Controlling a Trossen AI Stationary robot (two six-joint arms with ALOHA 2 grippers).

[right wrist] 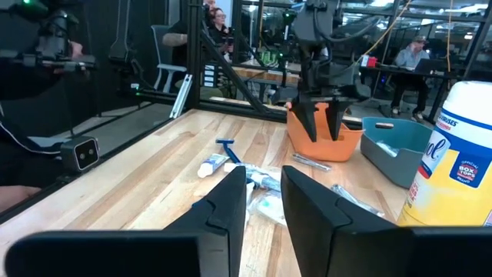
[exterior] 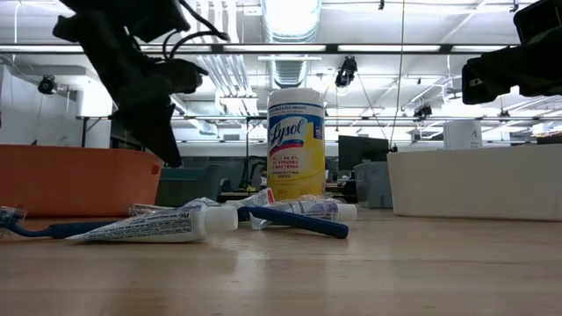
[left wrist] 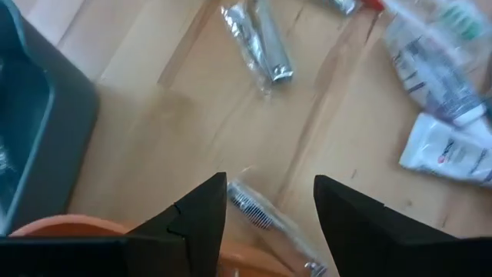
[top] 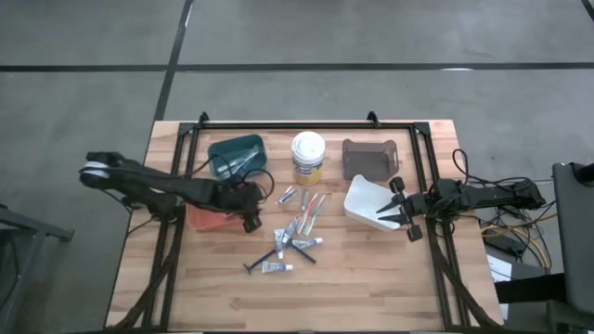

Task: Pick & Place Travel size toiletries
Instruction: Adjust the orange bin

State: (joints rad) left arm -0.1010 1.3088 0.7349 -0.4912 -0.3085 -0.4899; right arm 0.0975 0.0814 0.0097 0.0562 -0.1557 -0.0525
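Observation:
The travel size toiletries (top: 299, 223) lie loose in a heap on the wooden table's middle: white tubes (exterior: 158, 226), wrapped toothbrushes (left wrist: 257, 38) and dark-handled razors (top: 278, 246). My left gripper (top: 252, 221) hangs open, slanting down, over the orange bin's (top: 206, 219) right rim, beside the heap. Below and between its fingers (left wrist: 269, 185) a wrapped toothbrush (left wrist: 257, 214) lies untouched, seemingly across the orange rim. My right gripper (top: 401, 211) waits level at the right, above the white bin (top: 367, 202), with only a narrow gap between its fingers (right wrist: 264, 192) and nothing in it.
A teal bin (top: 237, 155), a large white wipes tub with a yellow label (top: 308, 158) and a grey bin (top: 369, 158) stand along the far side. Bare wood lies toward the near edge (top: 297, 306). People sit in the room beyond the table (right wrist: 219, 23).

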